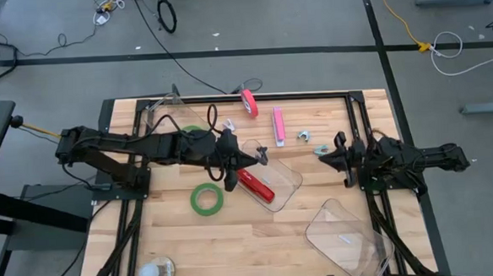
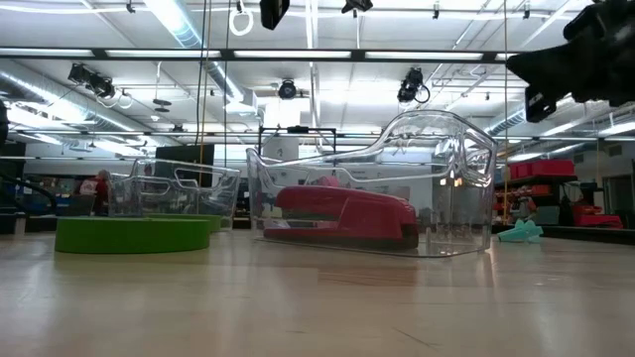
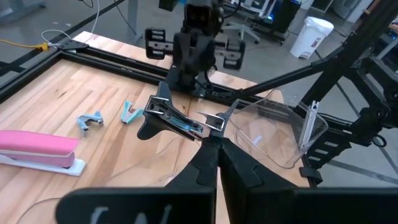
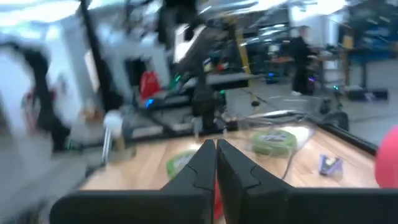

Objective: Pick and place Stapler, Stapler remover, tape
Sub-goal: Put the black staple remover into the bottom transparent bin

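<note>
My left gripper is shut on a black staple remover above a clear container at the table's middle. A red stapler lies flat inside that container and also shows in the low view. A green tape roll lies flat on the table to its left. My right gripper is shut and empty at the right, close to a teal staple remover that lies on the table. My left gripper pinches the black staple remover between its two fingertips at its chrome end. The rest of the remover sticks out beyond the fingers. It is lifted clear of the table, over the clear container.
A pink stapler, a grey staple remover and a red item lie toward the far edge. A second clear container at the far left holds a green roll. A third clear container stands at the near right.
</note>
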`<state>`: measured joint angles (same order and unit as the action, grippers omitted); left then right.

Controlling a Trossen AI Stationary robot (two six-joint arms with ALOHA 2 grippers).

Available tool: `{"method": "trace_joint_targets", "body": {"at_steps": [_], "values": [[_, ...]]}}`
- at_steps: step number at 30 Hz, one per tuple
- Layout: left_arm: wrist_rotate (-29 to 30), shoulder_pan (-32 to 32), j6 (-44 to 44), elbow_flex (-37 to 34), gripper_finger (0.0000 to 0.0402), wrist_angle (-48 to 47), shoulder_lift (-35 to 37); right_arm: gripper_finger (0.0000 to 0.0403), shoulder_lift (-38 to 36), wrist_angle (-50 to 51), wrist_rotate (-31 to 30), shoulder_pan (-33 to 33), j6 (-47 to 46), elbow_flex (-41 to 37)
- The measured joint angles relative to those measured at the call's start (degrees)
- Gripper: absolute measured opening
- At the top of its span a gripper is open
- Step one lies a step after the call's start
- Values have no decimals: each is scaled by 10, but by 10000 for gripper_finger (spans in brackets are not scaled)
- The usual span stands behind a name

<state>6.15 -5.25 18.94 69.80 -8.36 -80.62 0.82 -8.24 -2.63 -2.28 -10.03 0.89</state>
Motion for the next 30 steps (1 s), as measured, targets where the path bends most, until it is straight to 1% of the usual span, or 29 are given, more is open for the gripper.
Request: {"method": "trace_joint_targets", "body": {"at_steps": [2, 8, 11, 14, 21, 27, 30], "values": [[0, 2, 0, 0, 9, 0, 0, 18, 0, -22, -26, 0, -37, 0], [0, 3, 0, 0, 9, 1, 0, 18, 0, -99, -70, 0, -25, 0], [0, 3, 0, 0, 9, 1, 0, 18, 4, -101, -82, 0, -23, 8], [0, 3, 0, 0, 9, 1, 0, 18, 25, -101, -91, 0, -17, 28], [-15, 3, -1, 0, 9, 3, 0, 18, 129, -101, -90, 0, 5, 113], [-15, 3, -2, 0, 9, 3, 0, 18, 247, -101, -82, 0, 6, 202], [-15, 3, -3, 0, 9, 3, 0, 18, 308, -103, -66, 0, 17, 248]]}}
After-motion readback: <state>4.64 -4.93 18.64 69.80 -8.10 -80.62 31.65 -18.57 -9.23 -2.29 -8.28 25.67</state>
